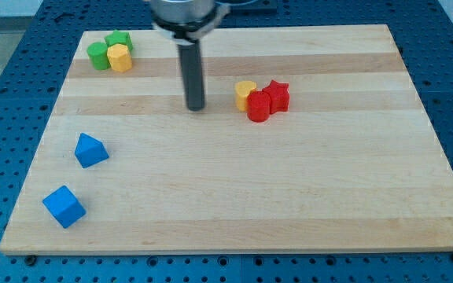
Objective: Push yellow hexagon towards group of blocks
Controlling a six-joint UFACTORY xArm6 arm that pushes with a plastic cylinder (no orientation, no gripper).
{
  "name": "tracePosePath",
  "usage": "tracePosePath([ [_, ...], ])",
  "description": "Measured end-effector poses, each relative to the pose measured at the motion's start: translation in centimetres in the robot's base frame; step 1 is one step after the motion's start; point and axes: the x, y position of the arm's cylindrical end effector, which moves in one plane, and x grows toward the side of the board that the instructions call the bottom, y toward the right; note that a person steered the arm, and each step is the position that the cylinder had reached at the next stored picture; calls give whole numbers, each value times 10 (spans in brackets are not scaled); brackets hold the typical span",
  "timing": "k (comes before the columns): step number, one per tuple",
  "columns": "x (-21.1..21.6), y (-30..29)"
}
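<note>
The yellow hexagon (120, 57) sits near the view's top left corner of the wooden board (289, 196), touching a green cylinder (98, 56) on its left and a green block (119, 40) behind it. A second group lies right of centre: a yellow heart-shaped block (245, 93), a red cylinder (259, 106) and a red star (278, 95), all touching. My tip (196, 107) rests on the board between the two groups, well to the right of and below the yellow hexagon, and a short way left of the yellow heart.
A blue triangular block (90, 150) and a blue cube (64, 206) lie apart at the board's lower left. A blue perforated table surrounds the board.
</note>
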Motion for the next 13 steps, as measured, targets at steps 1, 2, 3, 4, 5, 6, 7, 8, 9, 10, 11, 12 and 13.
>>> tracePosePath([
  [1, -19, -58],
  [2, -41, -78],
  [3, -92, -43],
  [4, -152, -46],
  [5, -190, -63],
  [6, -195, -62],
  [7, -195, -69],
  [8, -195, -91],
  [9, -195, -97],
  [10, -194, -145],
  [11, -194, -197],
  [12, -180, -214],
  [13, -152, -196],
])
